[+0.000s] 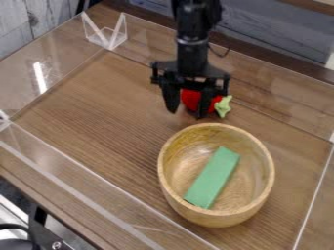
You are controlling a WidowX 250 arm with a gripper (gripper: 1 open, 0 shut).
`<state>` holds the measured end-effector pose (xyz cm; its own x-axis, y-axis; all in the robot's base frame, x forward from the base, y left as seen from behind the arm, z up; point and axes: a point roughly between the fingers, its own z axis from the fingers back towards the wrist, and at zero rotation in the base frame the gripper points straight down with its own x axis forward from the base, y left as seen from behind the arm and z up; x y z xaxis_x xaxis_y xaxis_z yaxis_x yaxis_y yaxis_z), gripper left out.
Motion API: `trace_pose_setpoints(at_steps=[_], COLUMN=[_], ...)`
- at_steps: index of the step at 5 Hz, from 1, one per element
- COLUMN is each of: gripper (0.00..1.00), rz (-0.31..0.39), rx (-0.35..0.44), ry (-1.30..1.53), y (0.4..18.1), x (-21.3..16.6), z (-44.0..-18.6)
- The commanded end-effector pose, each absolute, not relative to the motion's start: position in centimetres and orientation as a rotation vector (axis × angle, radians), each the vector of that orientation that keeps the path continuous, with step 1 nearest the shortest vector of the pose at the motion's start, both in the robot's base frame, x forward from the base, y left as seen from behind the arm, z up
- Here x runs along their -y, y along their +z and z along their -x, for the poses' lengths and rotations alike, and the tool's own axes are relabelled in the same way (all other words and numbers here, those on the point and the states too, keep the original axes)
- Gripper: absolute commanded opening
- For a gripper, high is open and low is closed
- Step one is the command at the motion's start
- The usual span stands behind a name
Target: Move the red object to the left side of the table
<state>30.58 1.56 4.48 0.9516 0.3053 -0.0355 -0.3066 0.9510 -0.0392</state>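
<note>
Nearest to us stands the round light wooden bowl [217, 174], with a flat green block [213, 178] lying aslant inside it; we judge both to be bystanders, parked on the right where they stay out of a leftward path.

Just beyond the bowl's far rim lies the small round bright red toy fruit [197, 98], its light green leafy stem end poking out to the right. It rests on the brown wood-grain tabletop [92, 107] (right of centre, so the whole leftward trip is not yet done).

The black two-fingered gripper [193, 97] hangs straight down over the fruit, presumably so its fingers can pinch the round body from both sides. One dark finger [170, 97] stands to the left of the fruit, the other in front of it, the red showing on both sides of that one. The jaws do not bracket the fruit, and we cannot tell whether they already press on it.

Farther back are the clear acrylic walls [102, 32].
</note>
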Motion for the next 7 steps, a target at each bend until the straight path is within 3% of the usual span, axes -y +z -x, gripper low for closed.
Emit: trace_pose_setpoints(at_steps=[1,4,5,7], gripper=[0.0,0.0,1.0,1.0], rz=[0.057,0.135,0.122,0.092], rx=[0.058,0.203,0.194,0.154], ry=[0.372,0.243,0.25,0.275], y=[6.5,15.0,13.4,8.8], x=[-2.2,0.0,-0.1,0.6], z=[-31.0,-31.0,-31.1,-31.2])
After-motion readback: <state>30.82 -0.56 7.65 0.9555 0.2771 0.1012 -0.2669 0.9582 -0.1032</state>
